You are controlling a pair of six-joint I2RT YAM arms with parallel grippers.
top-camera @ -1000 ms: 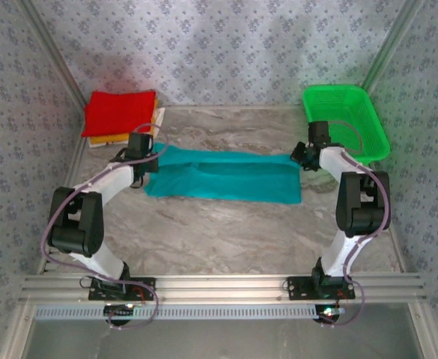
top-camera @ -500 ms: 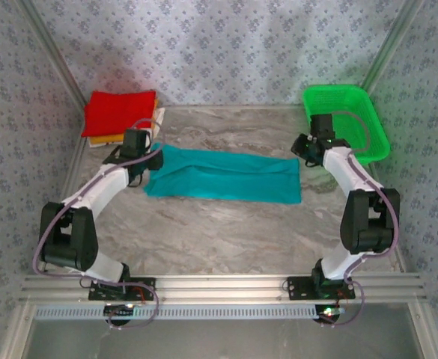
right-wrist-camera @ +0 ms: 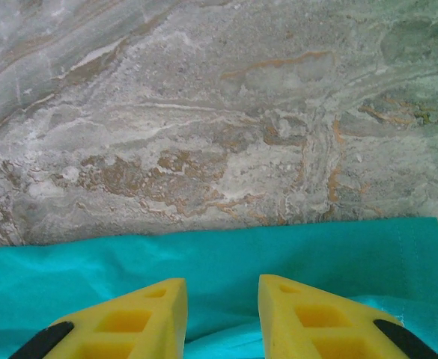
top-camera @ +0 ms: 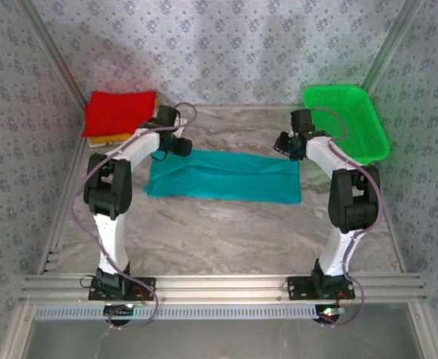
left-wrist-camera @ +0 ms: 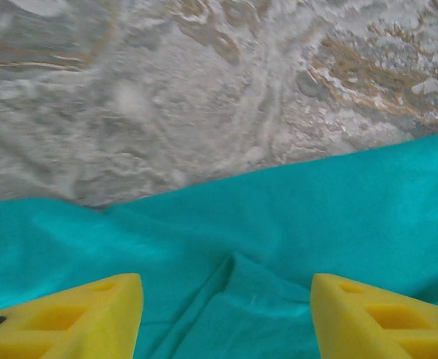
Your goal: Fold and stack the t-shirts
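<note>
**Both grippers open over the far edge of the teal shirt**

The teal t-shirt [top-camera: 222,177] lies across the middle of the desk [top-camera: 226,232] as one long folded band, running left to right. It is flat apart from a few soft creases. In the far left corner of the desk a folded red t-shirt [top-camera: 119,111] rests on an orange-yellow t-shirt [top-camera: 108,139], whose edge peeps out along the near side. A green basket [top-camera: 350,120] stands in the far right corner, well apart from that stack.

The two arms reach in from either side. The left gripper [top-camera: 179,147] hangs over the far left corner of the teal band. The right gripper [top-camera: 284,145] hangs over its far right corner.

Seen from the left wrist, that gripper is spread wide. Its yellow fingers [left-wrist-camera: 84,318] stand far apart with nothing between them but the cloth below, where a small crease runs up toward the shirt's far edge. Bare marbled desk lies beyond that edge.

On the right wrist the fingers [right-wrist-camera: 166,314] stand much closer together, with a narrow gap left between them. They have hold of nothing I can see. Teal cloth shows through the gap, and the shirt's stitched right-hand corner lies just off to the side.
</note>
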